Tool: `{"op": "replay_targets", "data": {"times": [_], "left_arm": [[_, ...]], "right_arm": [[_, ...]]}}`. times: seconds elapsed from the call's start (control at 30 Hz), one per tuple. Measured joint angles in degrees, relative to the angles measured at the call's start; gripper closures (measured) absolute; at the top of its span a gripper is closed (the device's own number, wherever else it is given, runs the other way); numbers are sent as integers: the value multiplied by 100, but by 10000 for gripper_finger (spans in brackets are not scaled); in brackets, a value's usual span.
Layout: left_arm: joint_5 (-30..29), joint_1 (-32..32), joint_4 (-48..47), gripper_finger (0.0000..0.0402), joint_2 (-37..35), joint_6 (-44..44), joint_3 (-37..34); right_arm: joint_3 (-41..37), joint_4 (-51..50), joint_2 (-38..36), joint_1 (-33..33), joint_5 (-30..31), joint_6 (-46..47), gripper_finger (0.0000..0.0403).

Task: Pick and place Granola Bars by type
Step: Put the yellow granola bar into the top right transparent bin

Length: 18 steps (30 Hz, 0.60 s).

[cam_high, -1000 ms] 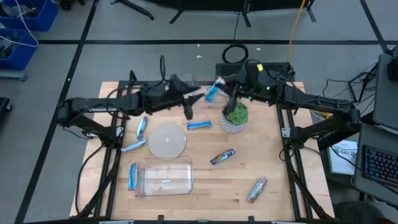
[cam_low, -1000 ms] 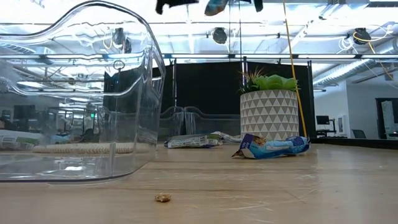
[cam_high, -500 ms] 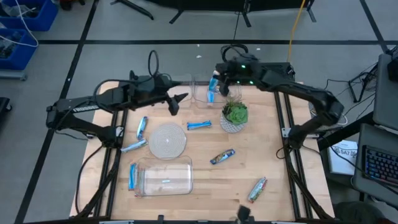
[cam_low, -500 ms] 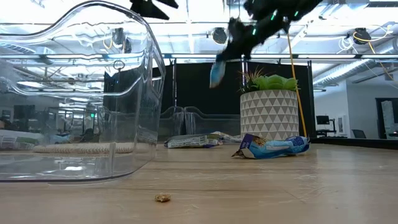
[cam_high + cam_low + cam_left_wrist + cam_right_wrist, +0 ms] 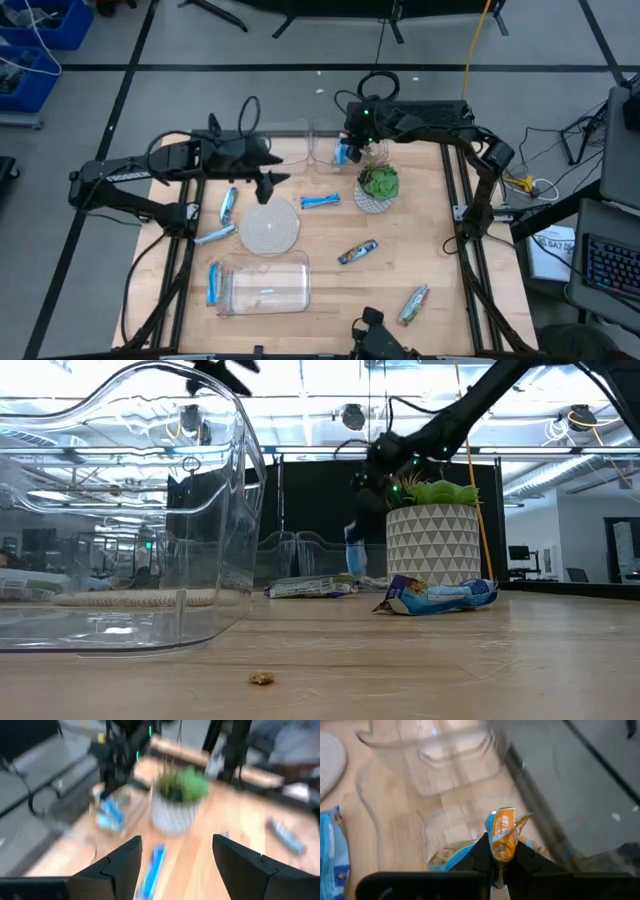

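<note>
My right gripper point(image 5: 346, 150) is shut on a blue granola bar point(image 5: 353, 556) at the far clear tub point(image 5: 318, 146), left of the potted plant point(image 5: 378, 187). My left gripper point(image 5: 270, 181) is open and empty above the table, between a round woven mat point(image 5: 270, 226) and that tub; its wrist view point(image 5: 177, 845) shows the fingers apart. Blue bars lie flat on the table at the left point(image 5: 228, 205), at the near left point(image 5: 213, 283), by the plant point(image 5: 320, 201) and in the middle point(image 5: 357, 252). A silver-green bar point(image 5: 414, 304) lies at the near right. My right gripper pinches the bar by one end of its wrapper point(image 5: 501, 837) between its two fingers. The fingers come from above, pointing down. The bar hangs upright below them point(image 5: 353, 556), at the far tub; whether its lower end touches the tub, I cannot tell.
A large clear tub point(image 5: 265, 283) stands at the near left with one bar inside point(image 5: 265, 292). Another bar point(image 5: 215, 235) lies left of the mat. A small crumb point(image 5: 262, 678) lies on the table near its front edge.
My right gripper has gone down with the blue bar, from high above the table to the far clear tub; the bar hangs upright below it. My left gripper has drawn back toward the table's left edge, away from the tub.
</note>
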Motion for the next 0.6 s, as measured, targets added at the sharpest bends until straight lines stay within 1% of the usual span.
{"op": "replay_targets", "data": {"times": [0.07, 0.13, 0.3, 0.37, 0.47, 0.6], "left_arm": [[92, -48, -568, 165, 0, -187, 0], [284, -71, -1331, 168, 10, -572, -1], [885, -71, -2905, 169, 7, -1360, 0], [971, -109, -3486, 169, 7, -1561, -1], [944, -191, -4210, 169, 7, -1713, 0], [858, -266, -4867, 169, 7, -1667, 0]], "right_arm": [[0, -115, 26, -1, -6, -149, 341], [0, -174, -11, -1, 16, -383, 313], [0, -229, -317, 1, 571, -608, 246], [0, -224, -462, -31, 578, -651, 224], [0, -204, -641, -45, 592, -723, 201], [0, -267, -765, -24, 725, -668, 185]]}}
